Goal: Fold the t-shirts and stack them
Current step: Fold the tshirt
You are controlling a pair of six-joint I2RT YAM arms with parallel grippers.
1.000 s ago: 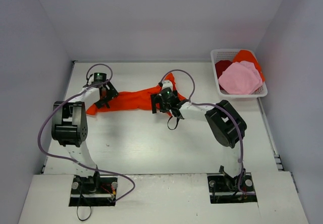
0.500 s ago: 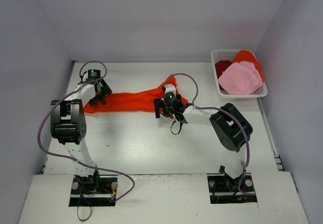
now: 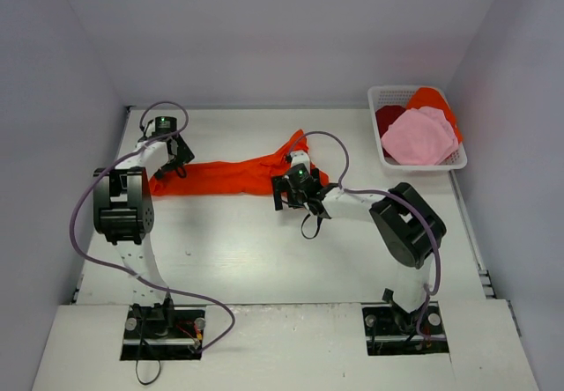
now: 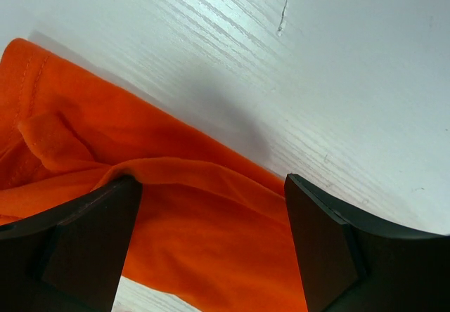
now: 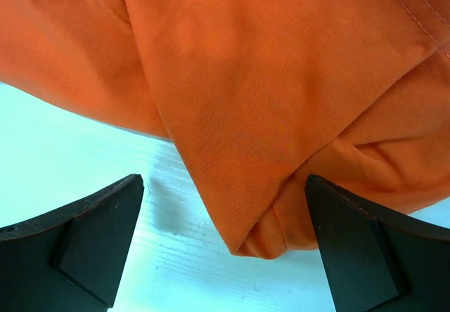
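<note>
Spreading its two dark fingers wide, the left gripper [image 4: 211,185] sits low over the left end of the bright orange-red t-shirt [image 3: 231,178] and pinches nothing. In the left wrist view a soft ridge of the cloth runs across the gap between the fingers. A stitched hem shows at the upper left, with the bare white table [image 3: 264,250] beyond it.

The right gripper [image 5: 223,185] is parted even more widely. A folded corner of the same shirt lies in the gap between its fingers, loose and not clamped.

Seen from above, the shirt is drawn out into a long narrow band across the far half of the table. It reaches from the left gripper to the right one, where it bunches into a small peak.

Well apart, in the far right corner, a white lattice basket [image 3: 377,136] holds the other t-shirts. The light pink one [image 3: 419,137] lies on top, the dark red one [image 3: 388,116] beside it, and an orange one [image 3: 432,99] hangs over the back rim.
</note>
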